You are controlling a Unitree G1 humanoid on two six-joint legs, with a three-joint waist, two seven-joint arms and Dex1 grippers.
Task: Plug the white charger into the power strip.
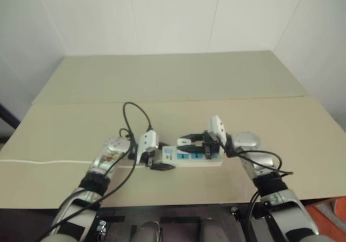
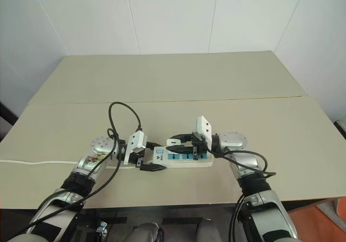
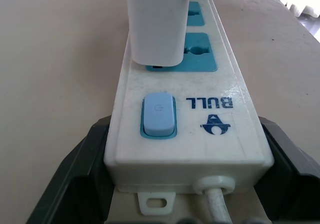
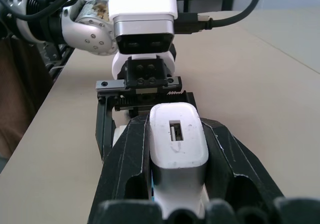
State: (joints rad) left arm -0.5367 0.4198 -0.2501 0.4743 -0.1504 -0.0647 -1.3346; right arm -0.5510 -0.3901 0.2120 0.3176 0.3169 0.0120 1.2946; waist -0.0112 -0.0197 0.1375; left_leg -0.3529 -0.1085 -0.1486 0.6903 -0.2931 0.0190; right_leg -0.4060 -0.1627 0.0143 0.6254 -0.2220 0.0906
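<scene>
Charger (image 2: 174, 142) sits over the power strip (image 2: 203, 161) in the head view, clamped in the right gripper (image 2: 181, 143), at the socket nearest the switch end; left gripper (image 2: 153, 161) is closed on that switch end, pinning the strip to the table (image 2: 173, 79); from up here I can't say if the prongs are in or just resting on the socket face.

Left wrist view: charger (image 3: 157, 23) stands upright on the first blue socket (image 3: 197, 53), just past the blue switch (image 3: 159, 115); a thin dark line shows under its lower edge, so it's probably not fully home; black fingers (image 3: 75, 174) hug both sides of the strip's end, cord (image 3: 216, 204) exiting between them.

Right wrist view: charger (image 4: 177, 144) is squeezed between the two black fingers (image 4: 125, 169), back face up, left gripper's housing (image 4: 142, 23) straight ahead.

Judgement: pick-up, alignment and bracing done; left to do is the final push down, then let go.

Surface is two plain beige tabletops butted along a seam; white panelled walls behind; strip's white cord runs off towards the table's left edge.
</scene>
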